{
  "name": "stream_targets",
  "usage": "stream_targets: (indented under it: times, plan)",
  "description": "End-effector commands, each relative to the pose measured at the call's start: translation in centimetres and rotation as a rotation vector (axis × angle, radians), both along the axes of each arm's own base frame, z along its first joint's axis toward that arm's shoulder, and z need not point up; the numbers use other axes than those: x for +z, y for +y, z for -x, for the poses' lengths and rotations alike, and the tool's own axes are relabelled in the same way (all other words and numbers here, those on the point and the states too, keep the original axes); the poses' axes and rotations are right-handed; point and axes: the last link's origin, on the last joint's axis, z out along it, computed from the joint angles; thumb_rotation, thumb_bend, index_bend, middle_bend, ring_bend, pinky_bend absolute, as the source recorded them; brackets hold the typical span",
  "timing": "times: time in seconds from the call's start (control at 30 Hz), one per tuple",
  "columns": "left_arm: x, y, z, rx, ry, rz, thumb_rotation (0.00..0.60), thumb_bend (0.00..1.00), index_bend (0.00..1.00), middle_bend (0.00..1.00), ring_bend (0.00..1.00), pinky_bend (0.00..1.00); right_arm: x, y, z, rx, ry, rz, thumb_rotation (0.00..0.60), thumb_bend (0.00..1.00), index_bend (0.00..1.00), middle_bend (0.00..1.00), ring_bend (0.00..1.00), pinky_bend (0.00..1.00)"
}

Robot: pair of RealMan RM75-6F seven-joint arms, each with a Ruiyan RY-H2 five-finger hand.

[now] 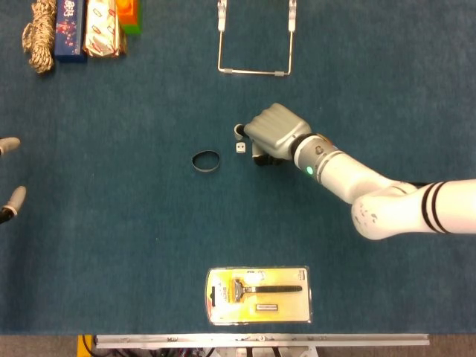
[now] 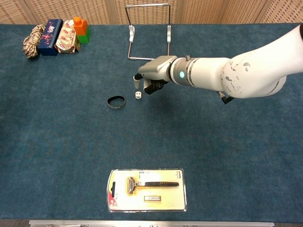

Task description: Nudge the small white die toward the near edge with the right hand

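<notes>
The small white die lies on the blue table cloth near the middle. My right hand hovers just right of and beyond it, fingers curled in, with one fingertip sticking out just behind the die. I cannot tell whether that fingertip touches the die. The hand holds nothing. At the far left edge of the head view only the fingertips of my left hand show, spread apart and empty.
A black ring lies left of the die. A packaged razor sits near the front edge. A wire stand is at the back. A rope bundle, boxes and orange and green toy blocks crowd the back left corner.
</notes>
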Motion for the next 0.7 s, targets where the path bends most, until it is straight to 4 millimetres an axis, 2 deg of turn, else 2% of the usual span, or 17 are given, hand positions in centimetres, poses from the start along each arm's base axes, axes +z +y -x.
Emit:
stream_targets:
  times: [0.03, 0.4, 0.7]
  plan:
    - [0.0, 0.0, 0.1, 0.002, 0.000, -0.001, 0.600, 0.26, 0.27, 0.31, 0.27, 0.17, -0.4, -0.1, -0.1, -0.005, -0.002, -0.002, 0.285, 1.00, 0.25, 1.00, 1.00, 1.00]
    - [0.0, -0.1, 0.2, 0.001, -0.001, -0.002, 0.600, 0.26, 0.27, 0.31, 0.27, 0.17, -1.1, 0.0, 0.4, -0.015, 0.017, -0.022, 0.285, 1.00, 0.25, 1.00, 1.00, 1.00]
    - [-0.1, -0.1, 0.2, -0.001, 0.000, -0.003, 0.600, 0.26, 0.27, 0.31, 0.27, 0.17, 0.0, 1.3, 1.0, 0.004, 0.023, -0.048, 0.285, 1.00, 0.25, 1.00, 1.00, 1.00]
